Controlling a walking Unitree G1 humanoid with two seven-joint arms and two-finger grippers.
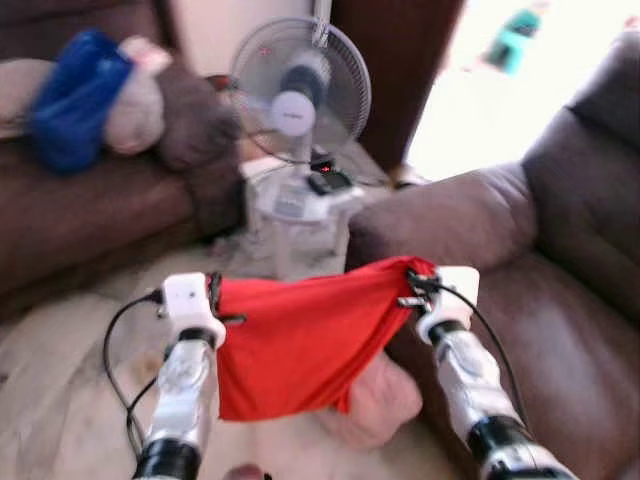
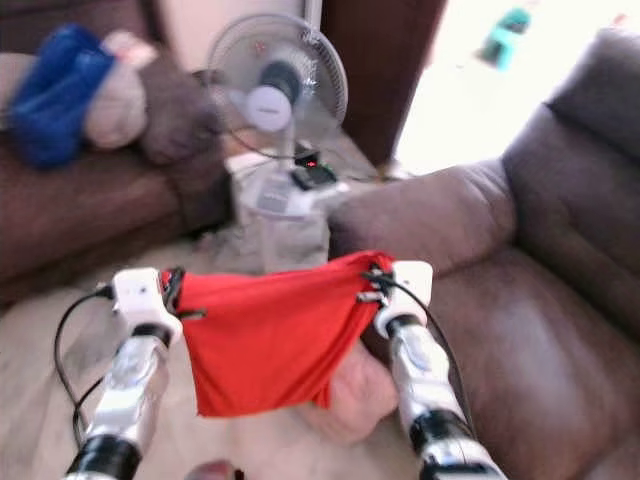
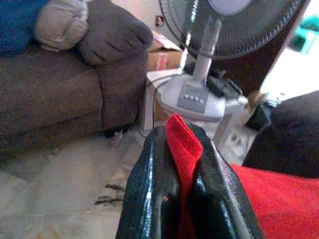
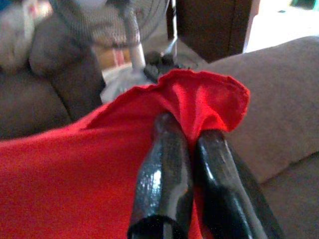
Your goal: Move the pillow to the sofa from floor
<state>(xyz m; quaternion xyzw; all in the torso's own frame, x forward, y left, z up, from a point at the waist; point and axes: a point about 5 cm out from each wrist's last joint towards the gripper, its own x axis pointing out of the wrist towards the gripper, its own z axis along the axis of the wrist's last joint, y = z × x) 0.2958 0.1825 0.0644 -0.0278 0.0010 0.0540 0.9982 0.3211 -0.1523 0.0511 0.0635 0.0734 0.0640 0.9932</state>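
A red pillow (image 1: 300, 335) hangs stretched between my two grippers, above the pale floor. Its pinkish inner part (image 1: 385, 400) sags out below the red cover. My left gripper (image 1: 215, 295) is shut on the cover's left corner, and the left wrist view shows red cloth pinched between its black fingers (image 3: 154, 184). My right gripper (image 1: 415, 285) is shut on the right corner, the cloth bunched over its fingertips (image 4: 169, 129). The brown sofa (image 1: 570, 330) stands right beside the pillow on the right, its armrest (image 1: 450, 215) just behind my right gripper.
A white pedestal fan (image 1: 298, 100) stands straight ahead on a low white base (image 1: 295, 200). A second brown sofa (image 1: 90, 215) at the left carries a blue cushion (image 1: 75, 95) and a beige one (image 1: 135, 110). Bright doorway at the back right.
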